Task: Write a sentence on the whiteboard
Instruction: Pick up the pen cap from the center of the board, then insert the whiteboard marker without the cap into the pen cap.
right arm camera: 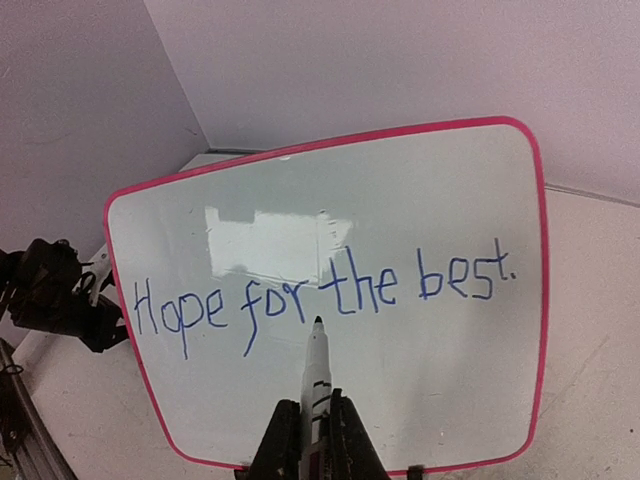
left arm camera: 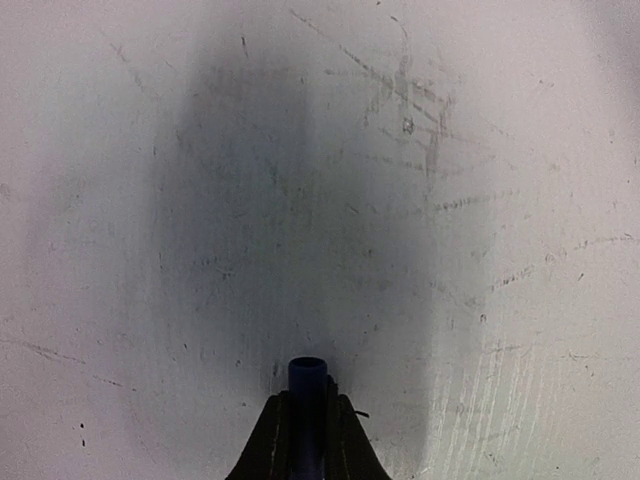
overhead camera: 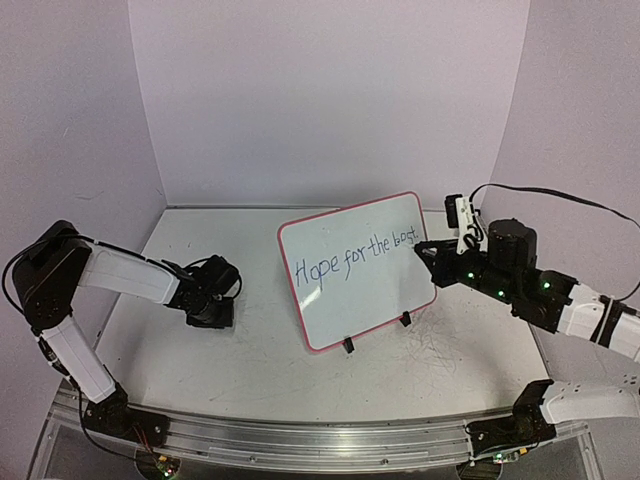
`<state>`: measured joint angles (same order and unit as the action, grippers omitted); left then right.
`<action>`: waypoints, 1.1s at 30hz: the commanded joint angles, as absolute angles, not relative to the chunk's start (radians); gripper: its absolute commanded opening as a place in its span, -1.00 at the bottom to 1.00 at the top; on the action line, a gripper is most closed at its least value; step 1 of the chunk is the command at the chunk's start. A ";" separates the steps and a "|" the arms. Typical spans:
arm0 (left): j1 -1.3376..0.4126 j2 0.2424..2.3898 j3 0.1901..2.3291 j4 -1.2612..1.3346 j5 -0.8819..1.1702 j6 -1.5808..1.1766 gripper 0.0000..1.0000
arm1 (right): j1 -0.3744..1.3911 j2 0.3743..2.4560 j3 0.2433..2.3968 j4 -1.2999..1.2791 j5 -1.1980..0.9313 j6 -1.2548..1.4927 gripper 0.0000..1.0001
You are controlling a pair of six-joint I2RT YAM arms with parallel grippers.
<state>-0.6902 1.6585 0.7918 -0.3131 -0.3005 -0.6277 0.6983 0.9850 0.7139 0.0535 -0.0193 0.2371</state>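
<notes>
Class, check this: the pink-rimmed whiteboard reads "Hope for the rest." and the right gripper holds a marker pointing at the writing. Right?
One word is wrong: the sentence on the pink-rimmed whiteboard reads "Hope for the best.", not "rest", as the right wrist view shows. The right gripper does hold a marker pointing at the writing.

We see only the end of a blue tube (left arm camera: 307, 375) in the left hand (left arm camera: 307, 405); the rest runs off the bottom edge. In front of the whiteboard (right arm camera: 400, 200), the right hand (right arm camera: 313, 405) hides the lower barrel of the marker (right arm camera: 316, 360); whether its tip touches, we cannot tell.
</notes>
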 commanded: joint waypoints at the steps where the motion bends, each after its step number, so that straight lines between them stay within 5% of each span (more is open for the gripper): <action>1: -0.692 1.657 0.771 -0.340 -0.356 -0.626 -0.93 | 0.702 0.878 0.745 0.078 0.139 0.228 -1.00; 11: -0.691 1.304 0.848 -0.347 -0.365 -0.520 -1.00 | 0.702 0.867 0.822 0.010 0.103 0.183 -1.00; 19: -0.768 1.023 0.997 -0.349 -0.135 -0.129 -1.00 | 0.702 0.981 0.958 -0.145 -0.134 0.061 -1.00; 26: -1.033 1.114 1.108 -0.356 -0.138 0.189 -1.00 | 0.738 1.108 1.078 -0.179 -0.461 0.052 -1.00; 33: -1.137 1.219 1.057 -0.322 -0.124 0.338 -1.00 | 0.809 1.226 1.141 -0.250 -0.545 0.044 -1.00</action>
